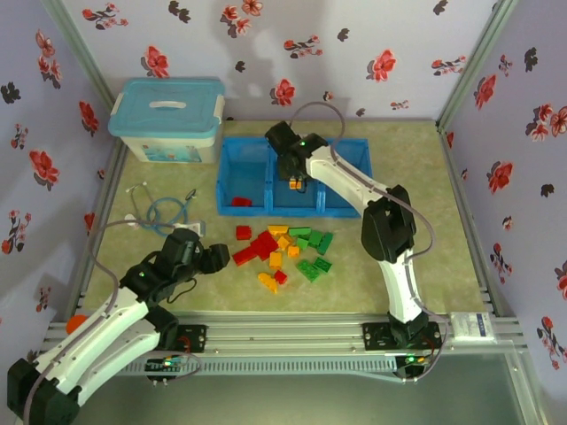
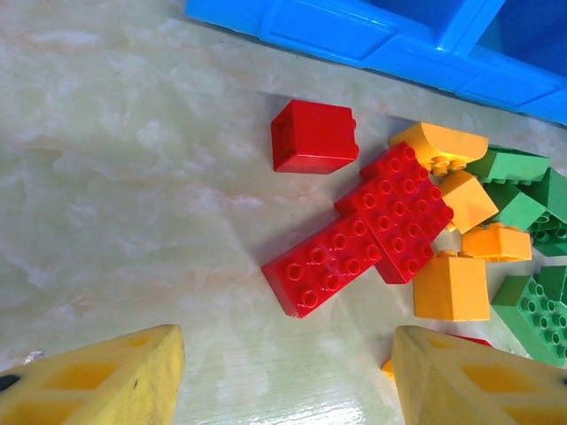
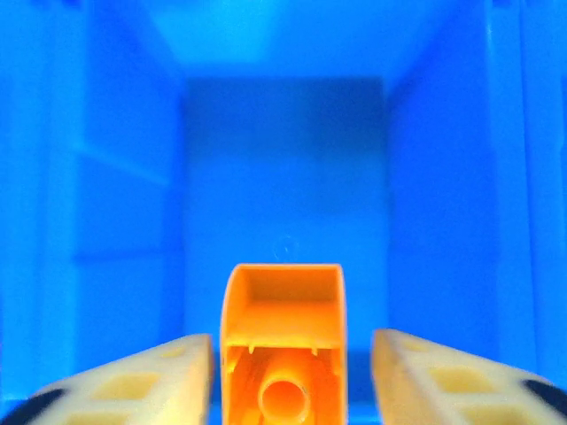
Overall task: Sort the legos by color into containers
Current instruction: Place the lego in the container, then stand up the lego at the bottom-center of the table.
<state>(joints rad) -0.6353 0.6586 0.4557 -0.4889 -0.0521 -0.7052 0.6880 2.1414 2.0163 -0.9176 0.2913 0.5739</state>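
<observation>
My right gripper (image 1: 298,181) hangs inside the middle compartment of the blue containers (image 1: 264,143). Its jaws stand open around an orange lego (image 3: 282,310), with a clear gap on the brick's right side (image 3: 292,359). A red lego (image 1: 241,202) lies in the left compartment. The pile of red, orange and green legos (image 1: 283,248) sits on the mat in front of the tray. My left gripper (image 1: 221,257) hovers open just left of the pile (image 2: 288,376). A long red lego (image 2: 326,264) lies a short way beyond its fingertips. A red cube (image 2: 314,135) lies further off.
A pale-blue lidded box (image 1: 166,119) stands at the back left. A coiled blue stethoscope (image 1: 164,212) lies on the mat left of the tray. Flowered walls close in the sides and back. The tray's front wall (image 2: 354,35) runs beyond the pile.
</observation>
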